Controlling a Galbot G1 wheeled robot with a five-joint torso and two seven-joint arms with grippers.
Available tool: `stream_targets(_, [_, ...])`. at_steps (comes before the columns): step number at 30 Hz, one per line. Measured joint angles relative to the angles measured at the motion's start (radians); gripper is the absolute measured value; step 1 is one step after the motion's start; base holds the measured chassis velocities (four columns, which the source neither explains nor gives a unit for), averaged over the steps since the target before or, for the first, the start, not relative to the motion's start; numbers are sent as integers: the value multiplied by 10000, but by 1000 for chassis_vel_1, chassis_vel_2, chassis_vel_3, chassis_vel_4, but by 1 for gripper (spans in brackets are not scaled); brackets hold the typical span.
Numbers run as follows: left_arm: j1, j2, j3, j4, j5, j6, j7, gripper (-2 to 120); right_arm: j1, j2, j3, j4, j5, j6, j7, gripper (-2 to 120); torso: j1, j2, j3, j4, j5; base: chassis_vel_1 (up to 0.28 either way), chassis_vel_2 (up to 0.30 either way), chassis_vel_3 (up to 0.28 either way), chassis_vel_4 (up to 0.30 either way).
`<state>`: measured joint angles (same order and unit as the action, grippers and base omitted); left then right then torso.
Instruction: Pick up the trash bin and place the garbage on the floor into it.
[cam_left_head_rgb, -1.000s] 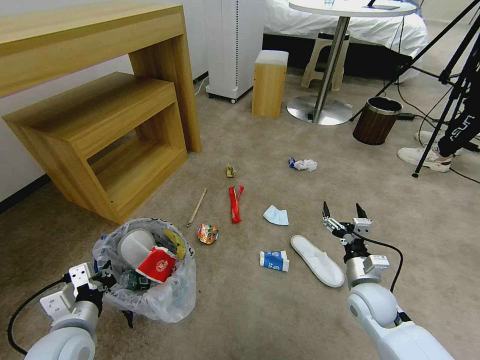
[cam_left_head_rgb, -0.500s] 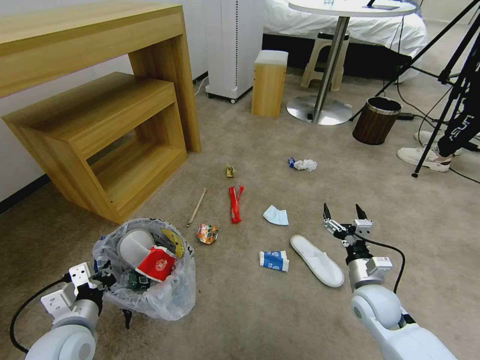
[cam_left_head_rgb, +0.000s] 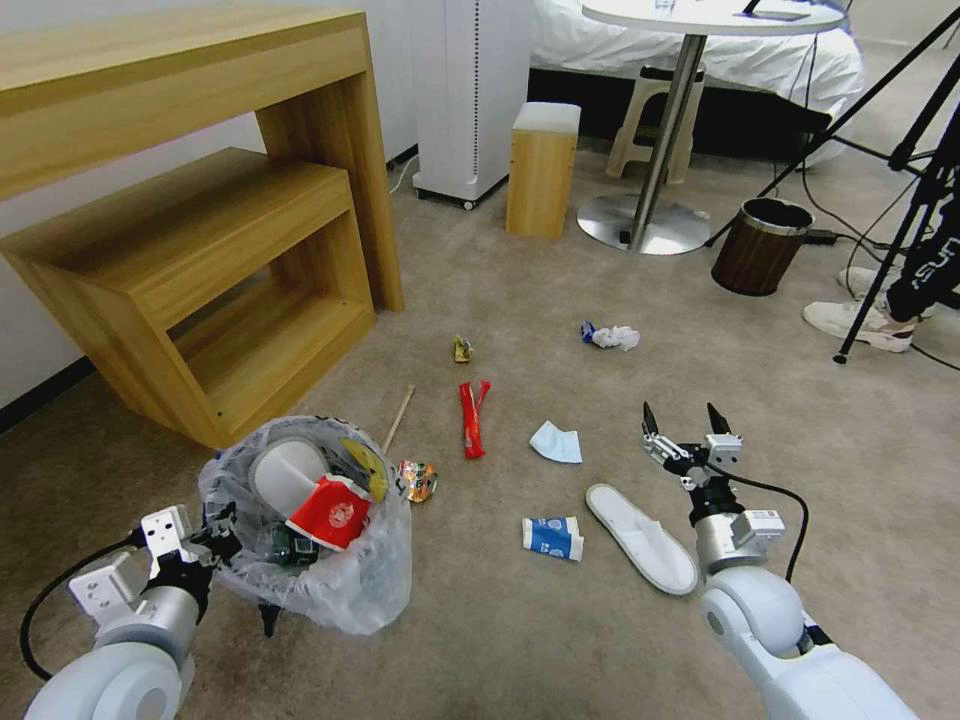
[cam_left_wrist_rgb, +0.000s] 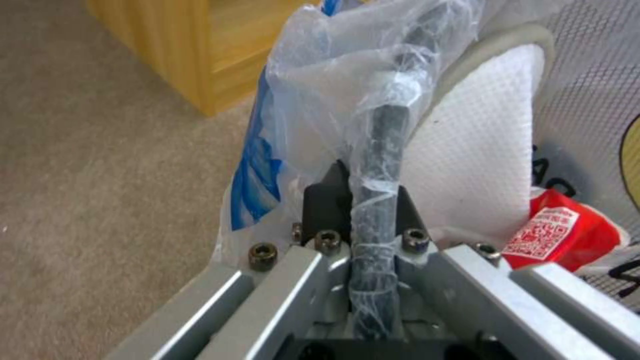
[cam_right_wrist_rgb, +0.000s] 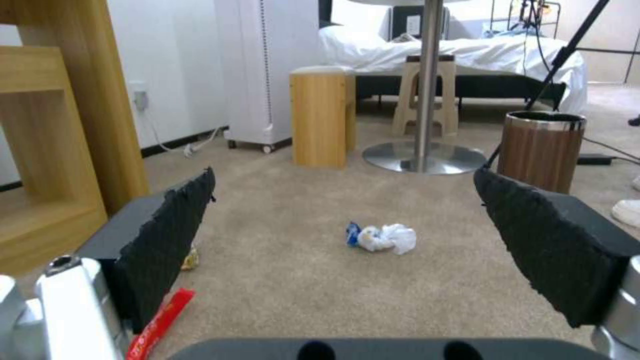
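The trash bin, already holding a white slipper and a red paper cup, hangs low on the robot's left, and the left gripper pinches its rim tight. More garbage lies on the beige floor: a red wrapper, a blue-white carton and another slipper. The right gripper hangs just past that slipper with its fingers spread wide, holding nothing.

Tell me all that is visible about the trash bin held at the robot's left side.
The trash bin is small, round and dark, lined with a crinkled clear plastic bag that spills over its rim and sides. Inside lie a white slipper, a red paper cup and a yellow sticker. It is held up off the beige carpet, near the wooden shelf unit. The left gripper is shut on its rim, fingers pinching the bag-wrapped edge.
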<state>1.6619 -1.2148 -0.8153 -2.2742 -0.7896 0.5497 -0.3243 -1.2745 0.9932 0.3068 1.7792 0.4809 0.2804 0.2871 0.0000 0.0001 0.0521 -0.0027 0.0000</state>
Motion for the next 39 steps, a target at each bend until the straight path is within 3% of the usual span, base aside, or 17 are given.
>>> stream_targets(13, [38,1978,-250,594,-301,472,547,1,-224,101,140,70,-69,-24,-86,99,0,0,0,0,-1,-44,35,37,-47])
stream_targets(16, [-93,2937,-340,1013,-682,629,639,1,-286,213,226,106,-123,-59,-87,99,0,0,0,0,-2,-26,37,39,-40])
stream_targets(23, [-77,4255,-385,1353,-1301,960,780,1,-353,267,411,92,-155,-66,-92,99,0,0,1,-1,-2,-53,57,59,-62])
stream_targets(32, [-23,4550,-378,1335,-1386,1128,825,1,-350,189,482,61,-120,-47,-123,99,0,0,0,0,0,-52,61,52,-57])
stream_targets(39, [-40,4240,-449,1105,-1715,1059,636,1,-197,222,297,94,-9,-207,0,99,0,0,1,0,-1,-60,46,59,-57])
